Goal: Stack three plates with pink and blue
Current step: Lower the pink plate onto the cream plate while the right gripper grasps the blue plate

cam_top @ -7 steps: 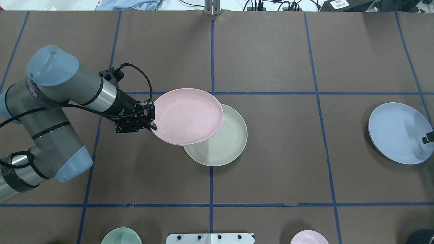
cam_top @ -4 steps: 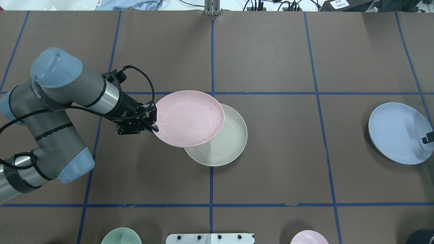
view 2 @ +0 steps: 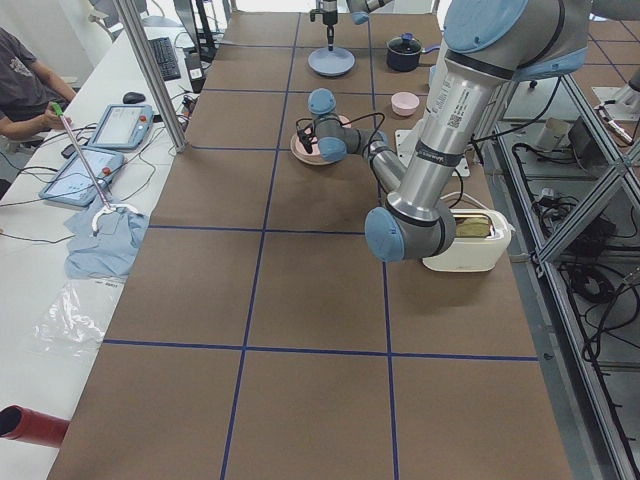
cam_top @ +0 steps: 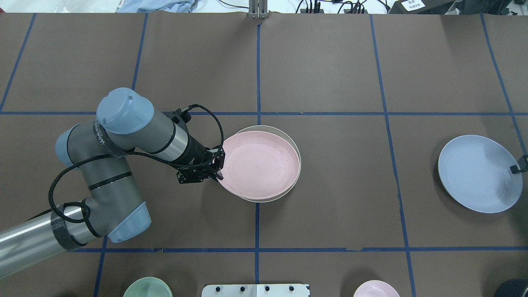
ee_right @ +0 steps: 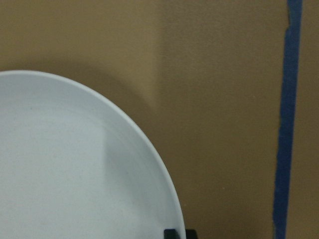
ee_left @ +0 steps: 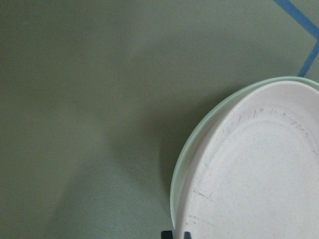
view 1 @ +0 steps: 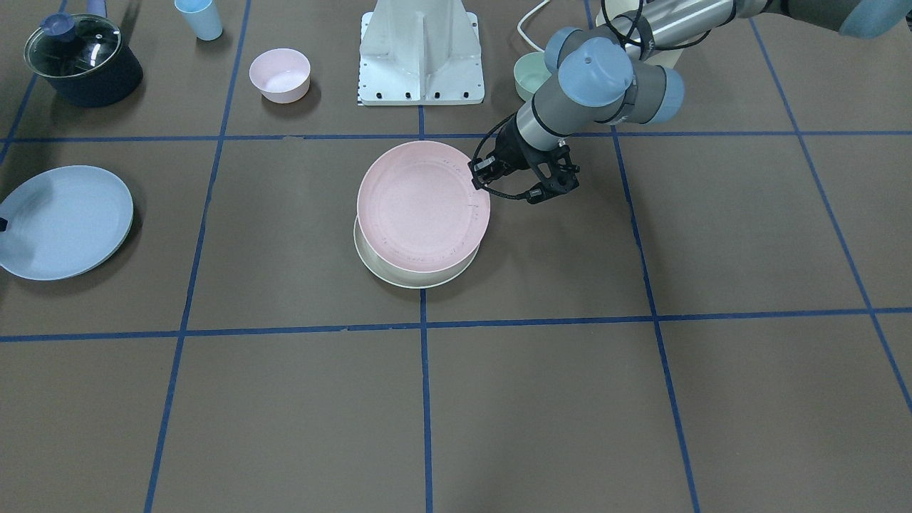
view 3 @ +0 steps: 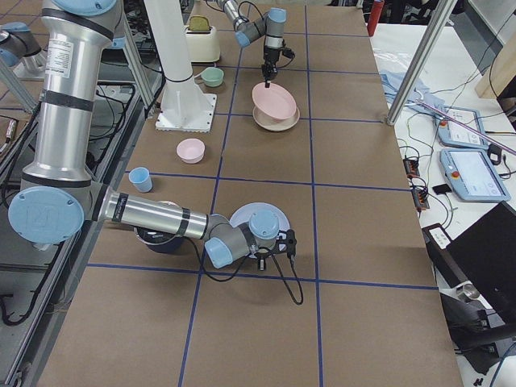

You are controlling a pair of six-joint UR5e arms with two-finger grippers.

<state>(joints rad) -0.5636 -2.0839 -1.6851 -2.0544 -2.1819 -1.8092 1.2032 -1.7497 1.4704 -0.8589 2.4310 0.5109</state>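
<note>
Robotics lab, brown table gridded with blue tape, teach pendants alongside, aluminium framing, seated operator

Hidden under pink plate except a thin rim crescent: cream-green plate. Cut off at the overhead view's right edge, bar one dark fingertip on light blue plate: right gripper. Cropped by its bottom edge: mint bowl, pink bowl.

Brown-papered table, ruled into large squares by blue tape. Along one long side, a white bench with two tablets, a keyboard and a crumpled blue cloth, and a slanted aluminium post at its edge. Soft, even light from above, with faint shadows only.
</note>
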